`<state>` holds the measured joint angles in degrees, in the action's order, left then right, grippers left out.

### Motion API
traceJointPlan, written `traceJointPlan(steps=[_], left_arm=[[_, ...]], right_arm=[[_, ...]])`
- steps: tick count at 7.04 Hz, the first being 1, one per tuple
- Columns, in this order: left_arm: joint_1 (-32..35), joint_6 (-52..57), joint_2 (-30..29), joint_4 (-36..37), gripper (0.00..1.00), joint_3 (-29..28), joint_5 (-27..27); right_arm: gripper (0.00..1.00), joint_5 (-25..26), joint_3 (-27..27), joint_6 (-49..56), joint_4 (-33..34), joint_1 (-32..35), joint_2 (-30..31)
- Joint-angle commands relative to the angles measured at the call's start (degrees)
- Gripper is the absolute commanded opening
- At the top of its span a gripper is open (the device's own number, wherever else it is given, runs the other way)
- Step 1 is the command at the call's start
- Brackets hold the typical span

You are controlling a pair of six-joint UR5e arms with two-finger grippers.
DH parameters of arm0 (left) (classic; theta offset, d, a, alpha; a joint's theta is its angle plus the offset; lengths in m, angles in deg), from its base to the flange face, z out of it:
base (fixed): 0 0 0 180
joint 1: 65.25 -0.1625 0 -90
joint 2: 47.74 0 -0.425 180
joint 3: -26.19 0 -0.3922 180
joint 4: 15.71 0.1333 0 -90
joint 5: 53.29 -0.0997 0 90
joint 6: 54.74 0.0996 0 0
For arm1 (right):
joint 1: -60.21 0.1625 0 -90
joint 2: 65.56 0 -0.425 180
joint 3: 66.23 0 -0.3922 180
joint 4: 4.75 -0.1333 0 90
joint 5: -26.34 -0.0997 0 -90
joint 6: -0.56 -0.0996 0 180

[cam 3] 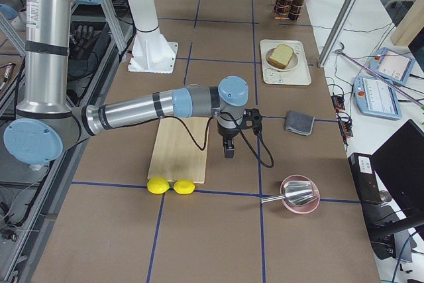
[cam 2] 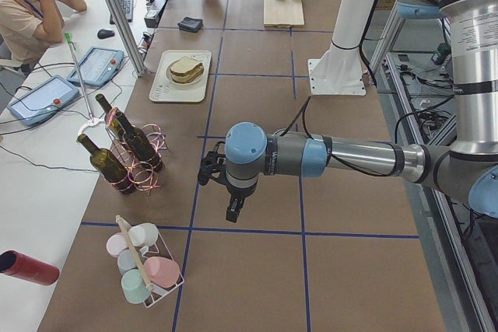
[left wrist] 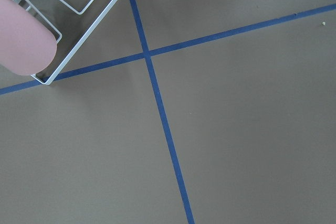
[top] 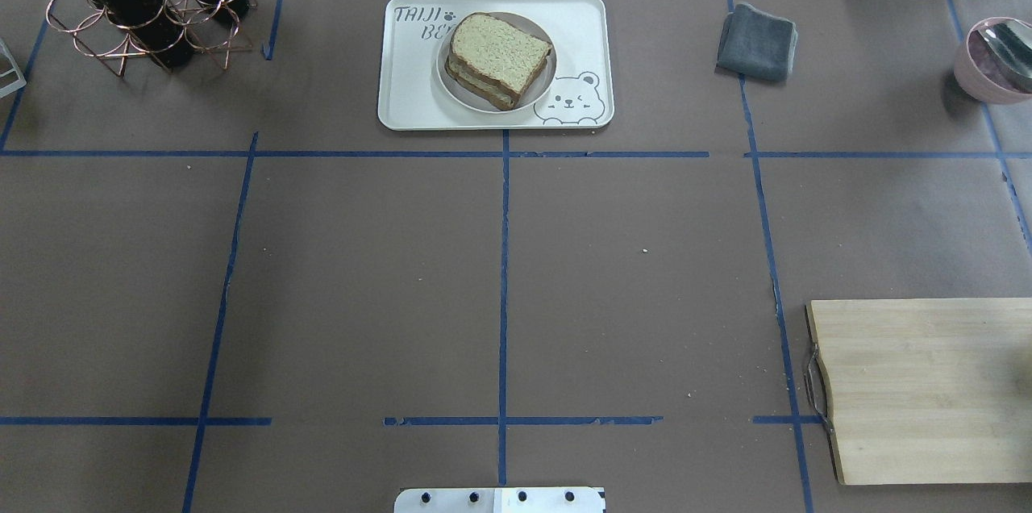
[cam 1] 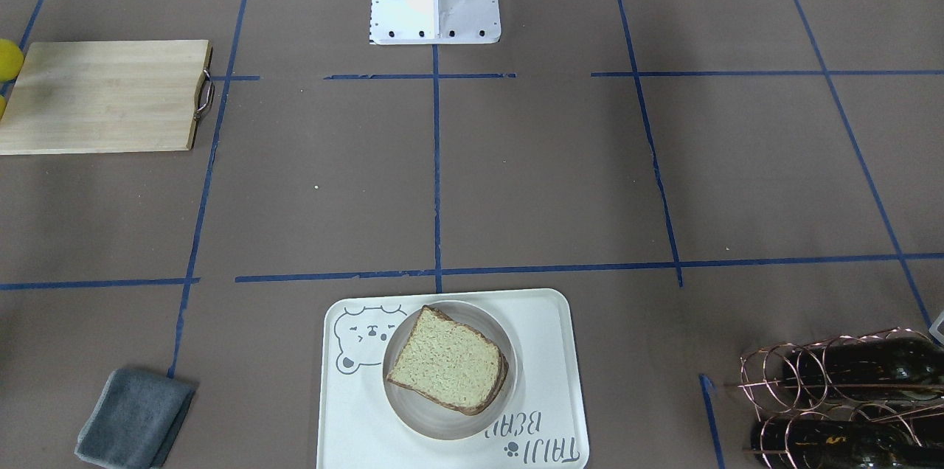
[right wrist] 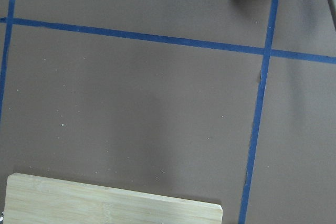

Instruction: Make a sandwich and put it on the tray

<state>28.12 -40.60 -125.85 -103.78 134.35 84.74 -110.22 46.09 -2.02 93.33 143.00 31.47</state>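
Observation:
The sandwich (top: 498, 57) is two stacked slices of tan, brown-crusted bread on a small round whitish plate (top: 536, 93); the egg is hidden between them. The plate sits on the cream bear tray (top: 411, 93) at the table's far middle. The sandwich (cam 1: 448, 369) and tray (cam 1: 546, 329) also show in the front view. My left gripper (cam 2: 233, 211) hangs over bare table far from the tray, near the cup rack. My right gripper (cam 3: 228, 152) hangs beside the cutting board. Both show only in the side views, so I cannot tell if they are open or shut.
A wooden cutting board (top: 919, 388) lies near right, with two lemons (cam 3: 171, 186) at its right end. A grey cloth (top: 756, 41) and a pink bowl with a spoon (top: 992, 61) sit far right. A copper bottle rack (top: 137, 1) stands far left. A cup rack (cam 2: 144, 266) is beside the left gripper.

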Motion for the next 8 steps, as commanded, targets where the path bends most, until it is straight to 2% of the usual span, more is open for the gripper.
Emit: traceJointPlan(steps=[1,2,5,7,8], left_arm=[[0.58,0.45,2.95,-0.17,1.00,0.64,-0.22],[0.67,0.19,4.01,-0.26,1.00,0.21,-0.05],[0.41,0.36,3.24,-0.35,1.00,-3.73,-0.56],[0.23,0.45,-2.03,1.83,1.00,-5.59,-0.83],[-0.20,0.54,-4.04,1.68,1.00,-8.72,-1.36]], right_arm=[[1.00,-0.28,2.11,0.03,0.01,-1.66,0.62],[1.00,-0.54,3.76,-0.58,0.01,-1.67,0.36],[1.00,0.16,3.25,-1.03,0.10,-1.67,-0.26],[1.00,0.50,3.43,-1.03,0.10,-1.41,1.14],[1.00,0.68,3.17,-0.94,0.01,-0.97,1.93]])
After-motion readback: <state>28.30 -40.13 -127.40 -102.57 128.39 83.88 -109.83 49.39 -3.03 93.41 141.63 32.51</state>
